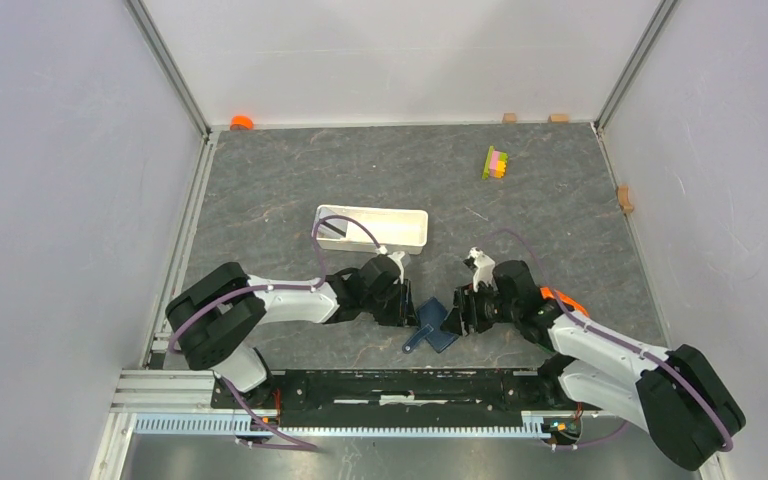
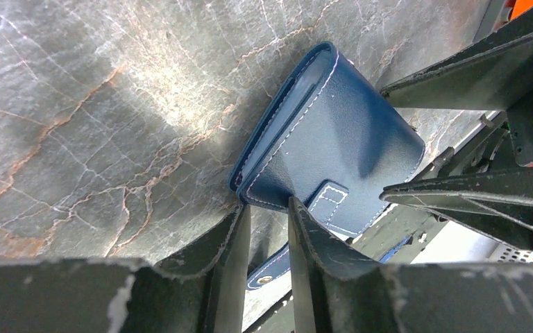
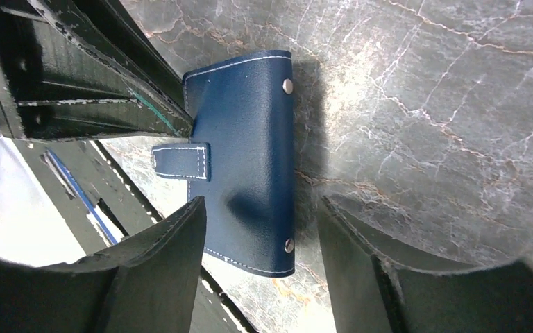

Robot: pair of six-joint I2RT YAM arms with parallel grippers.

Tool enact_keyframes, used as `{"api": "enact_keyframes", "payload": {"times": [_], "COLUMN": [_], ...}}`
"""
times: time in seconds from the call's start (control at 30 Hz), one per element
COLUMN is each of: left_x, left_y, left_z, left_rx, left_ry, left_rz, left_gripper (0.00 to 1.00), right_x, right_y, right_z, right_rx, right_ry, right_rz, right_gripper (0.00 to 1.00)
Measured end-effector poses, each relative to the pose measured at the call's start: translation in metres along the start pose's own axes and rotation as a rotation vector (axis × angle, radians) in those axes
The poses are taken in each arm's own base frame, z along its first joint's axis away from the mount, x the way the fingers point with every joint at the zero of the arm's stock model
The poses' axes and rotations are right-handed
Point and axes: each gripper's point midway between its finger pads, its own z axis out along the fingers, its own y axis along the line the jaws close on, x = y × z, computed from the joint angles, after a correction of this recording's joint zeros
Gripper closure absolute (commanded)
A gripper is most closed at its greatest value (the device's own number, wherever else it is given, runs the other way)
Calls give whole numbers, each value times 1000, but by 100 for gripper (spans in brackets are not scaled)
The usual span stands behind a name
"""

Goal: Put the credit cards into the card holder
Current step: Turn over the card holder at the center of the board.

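Two arms: we see left gripper [image 1: 407,305] nearly together, grip unclear; right gripper [image 1: 460,311] apart.
Card holder [image 1: 438,322]: folded, lying between them.
Surface: grey veined tabletop [image 1: 290,170].
Room: pale walls [image 1: 60,150] around.

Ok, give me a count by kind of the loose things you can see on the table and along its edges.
card holder: 1
white tray: 1
coloured block stack: 1
tan blocks at the edges: 3
orange objects in the far left corner and by the right arm: 2
credit cards in view: 1
Total: 9
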Motion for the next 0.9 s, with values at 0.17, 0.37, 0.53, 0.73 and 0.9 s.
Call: {"api": "enact_keyframes", "payload": {"times": [0.17, 0.37, 0.53, 0.73, 0.9], "left_x": [0, 1, 2, -8, -31], "left_y": [0, 0, 0, -1, 0], "left_z": [0, 1, -1, -12, -46], "left_rx": [1, 9, 18, 7, -25], "left_ry": [0, -5, -15, -59, -110], "left_rz": [6, 8, 11, 37, 48], "left_gripper": [67, 67, 58, 21, 7], "right_x": [8, 15, 18, 2, -46], "right_y": [9, 14, 18, 21, 0], "right_z": [2, 6, 9, 7, -5], "right_rx": [-94, -148, -186, -158, 66], "right_ry": [-40, -52, -43, -33, -81], "right_rz": [61, 138, 198, 157, 19], "right_gripper": [49, 68, 96, 100, 100]}}
